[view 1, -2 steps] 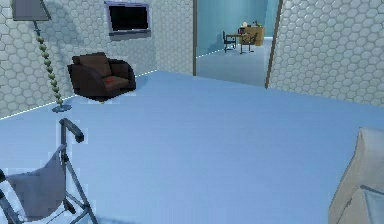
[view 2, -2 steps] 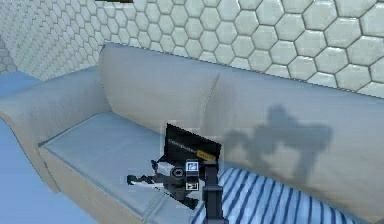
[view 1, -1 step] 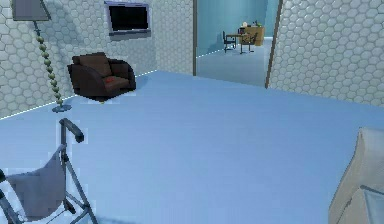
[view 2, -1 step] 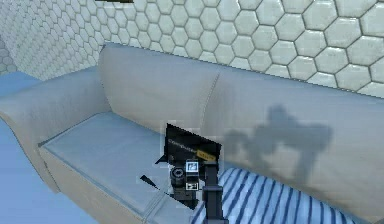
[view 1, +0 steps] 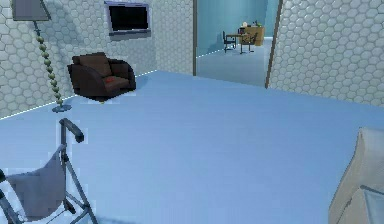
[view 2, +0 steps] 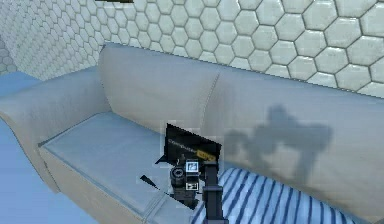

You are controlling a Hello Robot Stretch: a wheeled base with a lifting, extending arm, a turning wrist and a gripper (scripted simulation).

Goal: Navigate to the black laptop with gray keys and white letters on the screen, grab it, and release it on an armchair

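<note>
The arm (view 2: 212, 203) rises as a dark square bar from the bottom edge of the arm side view (just right of the middle). Two white squares (view 2: 186, 170) mark its far end, with the gripper (view 2: 158, 173) to their left. Whether it holds anything cannot be told.

Forward view: the floor lamp (view 1: 44, 55) shade is clipped by the top edge. The walker (view 1: 45, 185) runs off the left and bottom edges, and the pale upholstery (view 1: 360, 185) at bottom right is cut by both edges there. The furniture (view 1: 240, 40) past the doorway (view 1: 235, 66) is small, but we can make out a desk and dark chairs. Arm side view: the sofa (view 2: 100, 130) runs off right and bottom. The gripper (view 2: 160, 172) covers the lower part of the black laptop (view 2: 195, 147); we cannot tell whether it holds anything.
</note>
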